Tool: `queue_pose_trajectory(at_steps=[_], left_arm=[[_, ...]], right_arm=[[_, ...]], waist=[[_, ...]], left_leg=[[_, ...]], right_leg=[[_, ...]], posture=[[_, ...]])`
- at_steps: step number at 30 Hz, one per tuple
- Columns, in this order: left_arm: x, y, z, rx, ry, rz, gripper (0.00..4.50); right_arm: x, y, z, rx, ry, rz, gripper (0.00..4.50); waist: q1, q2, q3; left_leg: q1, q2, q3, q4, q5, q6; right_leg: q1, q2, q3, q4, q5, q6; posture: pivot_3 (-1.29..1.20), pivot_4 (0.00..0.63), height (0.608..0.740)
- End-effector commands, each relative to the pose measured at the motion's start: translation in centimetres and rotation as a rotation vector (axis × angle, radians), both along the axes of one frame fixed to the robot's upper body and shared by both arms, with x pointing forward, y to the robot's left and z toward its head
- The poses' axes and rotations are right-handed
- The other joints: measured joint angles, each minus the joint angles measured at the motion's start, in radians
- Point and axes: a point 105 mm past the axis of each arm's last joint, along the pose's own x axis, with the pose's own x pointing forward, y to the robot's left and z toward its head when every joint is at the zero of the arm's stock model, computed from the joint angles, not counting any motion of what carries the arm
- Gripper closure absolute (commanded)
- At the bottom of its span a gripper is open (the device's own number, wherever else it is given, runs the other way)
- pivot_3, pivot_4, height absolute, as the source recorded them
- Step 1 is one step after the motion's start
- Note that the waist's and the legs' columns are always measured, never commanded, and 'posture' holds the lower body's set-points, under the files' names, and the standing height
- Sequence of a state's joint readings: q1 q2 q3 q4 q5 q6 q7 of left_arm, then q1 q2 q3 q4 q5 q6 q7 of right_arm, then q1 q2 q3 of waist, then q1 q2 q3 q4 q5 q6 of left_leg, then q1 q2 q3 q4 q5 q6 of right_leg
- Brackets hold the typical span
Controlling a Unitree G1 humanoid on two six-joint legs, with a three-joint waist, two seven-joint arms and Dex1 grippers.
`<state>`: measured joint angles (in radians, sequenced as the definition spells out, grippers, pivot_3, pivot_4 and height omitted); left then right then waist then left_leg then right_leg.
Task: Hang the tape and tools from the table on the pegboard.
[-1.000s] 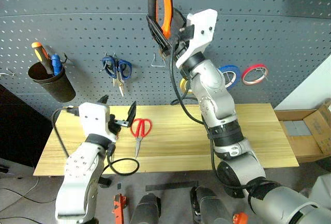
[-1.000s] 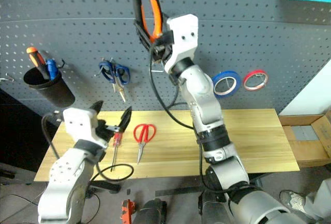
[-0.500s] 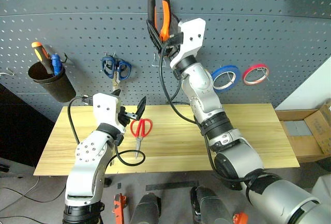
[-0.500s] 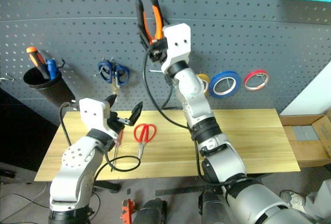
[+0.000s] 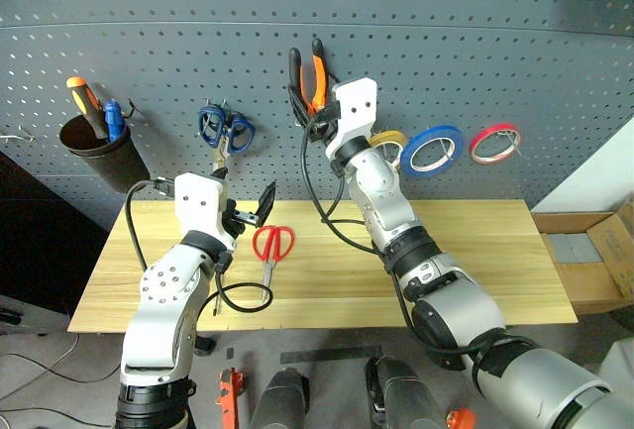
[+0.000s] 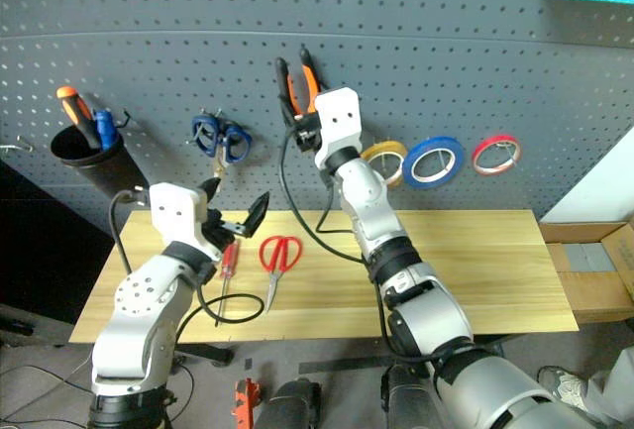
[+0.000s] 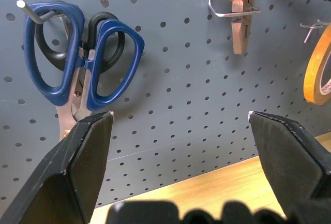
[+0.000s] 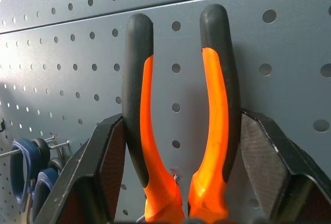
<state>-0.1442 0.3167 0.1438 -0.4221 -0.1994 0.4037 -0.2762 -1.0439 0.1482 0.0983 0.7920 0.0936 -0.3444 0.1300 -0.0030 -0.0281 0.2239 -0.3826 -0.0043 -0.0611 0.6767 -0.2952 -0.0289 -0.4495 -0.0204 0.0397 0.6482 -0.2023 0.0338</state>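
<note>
Left pincer hangs over the tabletop with its fingers spread wide and nothing between them. Just beside it, toward the right arm, the red-handled scissors lie flat on the wood, and the small red-handled screwdriver lies under it. Beyond it, blue-handled scissors hang on the pegboard. Farther up, the right pincer is letting go of the orange-and-black pliers, handles up against the board. The yellow tape hangs just beside that pincer.
</note>
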Motion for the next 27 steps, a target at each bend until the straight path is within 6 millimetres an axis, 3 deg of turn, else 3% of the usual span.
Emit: queue_pose_trajectory(at_steps=[1, 3, 4, 11, 17, 20, 27], left_arm=[[-0.3, 0.1, 0.8, 0.011, -0.037, -0.006, 0.0], [-0.4, 0.1, 0.7, 0.012, -0.034, -0.006, 0.0], [-0.4, 0.1, 0.6, 0.014, -0.032, -0.008, 0.0], [-0.5, 0.3, 0.0, 0.017, -0.011, -0.012, 0.0], [-1.3, 0.7, -2.1, 0.022, 0.068, 0.057, 0.0], [-1.9, 1.1, -4.2, 0.003, 0.158, 0.126, 0.0], [-2.4, 2.0, -10.5, -0.017, 0.405, 0.3, 0.0]], right_arm=[[-1.4, 1.9, -1.5, 0.017, 0.045, 0.07, 0.77], [-1.5, 1.2, -1.4, 0.015, 0.034, 0.067, 0.09], [-1.6, 0.6, -1.3, 0.01, 0.022, 0.062, 0.03], [-3.7, -4.3, -0.2, -0.114, -0.083, 0.039, 0.03], [-7.4, -7.0, -0.5, -0.268, -0.092, 0.182, 0.03], [-9.2, -7.4, -2.2, -0.345, -0.057, 0.279, 0.03], [-12.9, -9.3, -9.7, -0.562, 0.046, 0.48, 0.03]], waist=[[0.0, 0.0, 0.0], [0.0, 0.0, 0.0], [0.0, 0.0, 0.0], [0.0, 0.0, 0.0], [-0.001, 0.0, 0.0], [-0.011, 0.0, 0.0], [-0.023, -0.001, 0.001]], left_leg=[[0.0, 0.0, 0.0, 0.0, 0.0, 0.0], [0.0, 0.0, -0.001, 0.0, 0.0, 0.0], [0.0, 0.0, -0.001, 0.0, 0.0, 0.0], [0.0, 0.0, -0.002, 0.0, 0.0, 0.0], [0.0, 0.0, -0.003, 0.0, 0.0, 0.0], [0.001, 0.0, -0.002, 0.0, 0.0, 0.0], [0.005, -0.001, -0.001, 0.001, 0.0, 0.001]], right_leg=[[0.0, 0.0, 0.0, 0.0, 0.0, 0.0], [0.001, 0.0, 0.0, 0.0, 0.0, 0.0], [0.001, 0.0, 0.0, 0.0, 0.0, 0.0], [0.001, 0.0, -0.001, -0.001, 0.0, 0.0], [0.003, 0.0, -0.001, -0.002, 0.0, 0.0], [0.004, 0.0, -0.001, -0.003, 0.0, 0.0], [0.01, 0.0, -0.002, -0.004, -0.002, 0.002]], posture=[[0.13, 0.233, 0.74], [0.13, 0.232, 0.74], [0.12, 0.231, 0.74], [0.08, 0.217, 0.74], [0.04, 0.209, 0.74], [0.02, 0.21, 0.74], [0.0, 0.225, 0.74]])
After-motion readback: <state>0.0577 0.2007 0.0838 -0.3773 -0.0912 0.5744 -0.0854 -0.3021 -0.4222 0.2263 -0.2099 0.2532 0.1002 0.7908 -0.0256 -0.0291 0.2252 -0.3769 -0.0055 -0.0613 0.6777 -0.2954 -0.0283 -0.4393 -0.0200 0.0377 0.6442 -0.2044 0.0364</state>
